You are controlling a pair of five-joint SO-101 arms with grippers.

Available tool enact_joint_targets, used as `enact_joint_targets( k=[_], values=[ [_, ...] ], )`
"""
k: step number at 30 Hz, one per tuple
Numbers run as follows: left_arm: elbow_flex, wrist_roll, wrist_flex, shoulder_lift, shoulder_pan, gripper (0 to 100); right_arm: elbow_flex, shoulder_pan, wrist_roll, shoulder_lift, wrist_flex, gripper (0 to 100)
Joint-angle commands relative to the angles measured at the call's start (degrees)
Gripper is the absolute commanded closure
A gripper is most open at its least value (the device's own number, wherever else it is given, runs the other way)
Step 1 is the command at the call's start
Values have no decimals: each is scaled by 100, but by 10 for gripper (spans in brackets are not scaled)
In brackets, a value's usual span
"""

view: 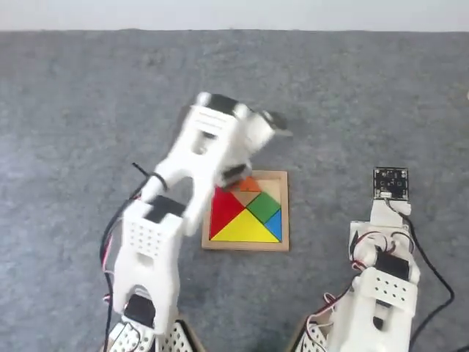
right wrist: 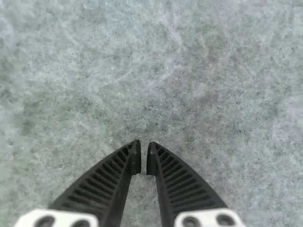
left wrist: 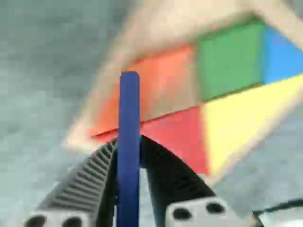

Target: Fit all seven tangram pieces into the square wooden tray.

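The square wooden tray (view: pixel 281 238) lies on the grey mat and holds red (view: pixel 222 206), yellow (view: pixel 245 230), green (view: pixel 262 204), blue (view: pixel 275 222) and orange (view: pixel 248 185) pieces. My left arm leans over the tray's far left corner. In the left wrist view my left gripper (left wrist: pixel 129 142) is shut on a dark blue piece (left wrist: pixel 129 123) held on edge, above the tray's red piece (left wrist: pixel 177 135) and orange piece (left wrist: pixel 161 82). My right gripper (right wrist: pixel 143 158) is shut with nothing in it, over bare mat, to the right of the tray.
Grey mat (view: pixel 352 103) surrounds the tray on all sides. The right arm's base and camera (view: pixel 390 183) stand to the right of the tray. Black cables (view: pixel 121 213) hang beside the left arm.
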Motion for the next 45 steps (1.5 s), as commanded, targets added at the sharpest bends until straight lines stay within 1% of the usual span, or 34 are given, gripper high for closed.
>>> enact_joint_targets(
  k=[1,4,7,10,14,19,25,27,30,32,37,41,45],
  values=[
    [523,-18,246,-1029,642,987,-185,330,-53,-145,-119,954],
    [840,-70,211,-1556,993,987,-273,681,-62,-145,-75,954],
    [1042,-70,53,-1846,1169,987,-299,1086,-79,-145,-92,954],
    [1095,-70,-9,-1881,1204,987,-299,1024,-211,-145,-101,954],
    [1095,-53,-334,-1732,897,987,-299,1024,-211,-145,-110,954],
    [1613,18,-1222,-1679,571,987,-299,1007,-202,-145,-119,954],
    [2598,44,-1960,-1864,888,983,-299,1007,-193,-145,-119,954],
    [2800,158,-2110,-2048,949,952,-299,1007,-193,-145,-119,954],
    [2985,167,-2145,-2295,967,881,-299,998,-193,-145,-119,954],
    [3020,167,-2110,-2356,923,855,-299,998,-193,-145,-119,954],
    [3257,176,-2101,-2426,958,852,-299,998,-193,-145,-127,954],
    [3424,237,-2084,-2426,1178,852,-273,998,-185,-145,-224,954],
    [3424,466,-1890,-2426,1459,852,-264,998,-185,-101,-321,954]
  ],
)
